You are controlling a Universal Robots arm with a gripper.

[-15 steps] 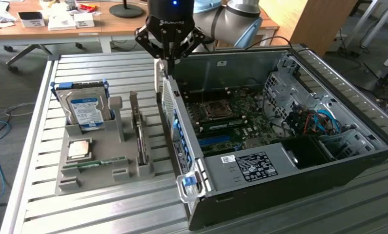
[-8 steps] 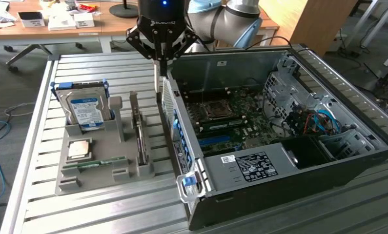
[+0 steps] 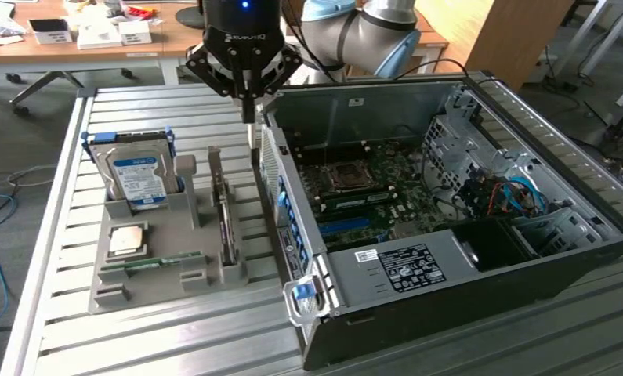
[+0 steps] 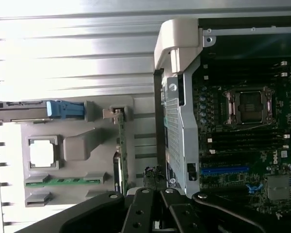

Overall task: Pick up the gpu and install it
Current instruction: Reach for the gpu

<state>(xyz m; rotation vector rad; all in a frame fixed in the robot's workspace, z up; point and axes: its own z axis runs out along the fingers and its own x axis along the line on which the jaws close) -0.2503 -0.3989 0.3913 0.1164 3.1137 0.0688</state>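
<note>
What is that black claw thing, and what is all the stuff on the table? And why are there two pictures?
That is a robot arm, and the black part at its end is its hand. One picture comes from a camera standing off to the side. The other comes from a camera on the robot's wrist, looking down past the hand.

On the metal table is a grey tray holding computer parts: a hard drive, a square chip, a thin green memory stick and the gpu, a card standing on its edge. Beside the tray is an open computer case.

The hand is shut and hangs above the table, near the tray and the case. The gpu sits in the tray, not in the hand.
</note>
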